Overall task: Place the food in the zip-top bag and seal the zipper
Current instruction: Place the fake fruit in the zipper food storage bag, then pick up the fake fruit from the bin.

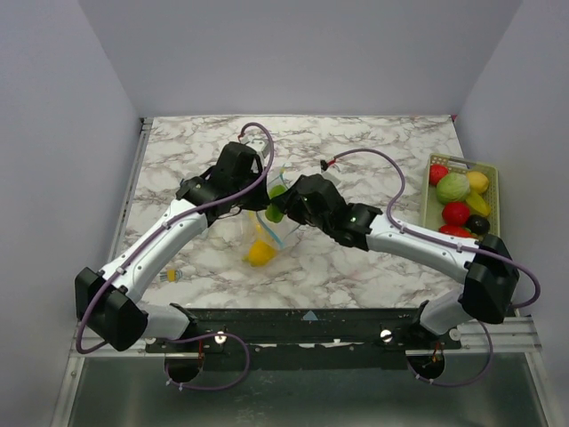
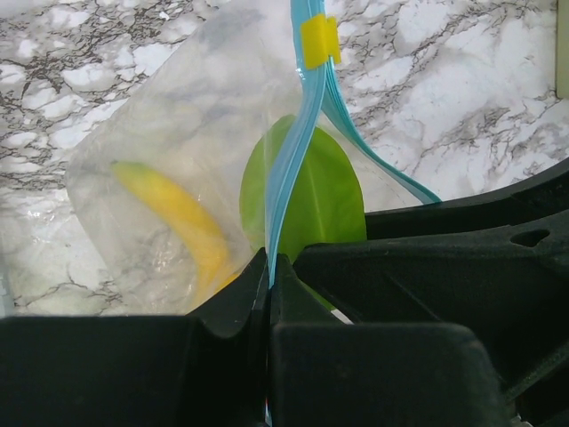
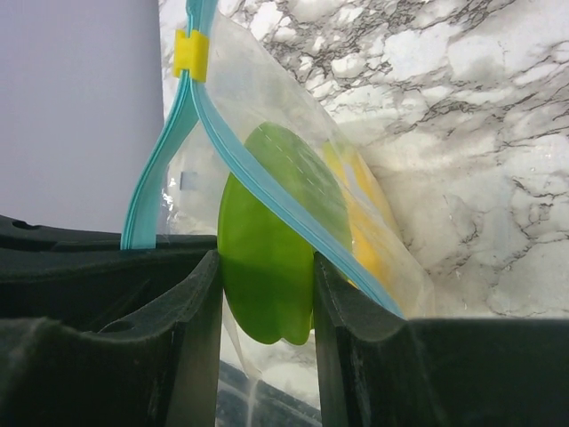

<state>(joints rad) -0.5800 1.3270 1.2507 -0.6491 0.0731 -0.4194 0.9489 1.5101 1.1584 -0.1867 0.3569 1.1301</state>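
Left gripper (image 2: 269,269) is pinched shut on the zipper (image 2: 295,151) of the zip-top bag (image 2: 160,124). Right gripper (image 3: 267,267) clamps a green toy fruit (image 3: 262,307) partway into the bag's mouth. A yellow banana (image 2: 178,222) lies inside the bag.

White grey-veined marble table (image 1: 418,142), plain pale walls (image 1: 302,53), even light

The top external camera looks down from above and behind the arm bases, taking in the whole surface (image 1: 373,267) from near edge to far edge. Each wrist camera looks from very close past the left end effector (image 2: 269,267) or the right end effector (image 3: 267,294). They face from opposite sides and share the zip-top bag (image 2: 160,133) and green food (image 3: 267,267) mid-surface.
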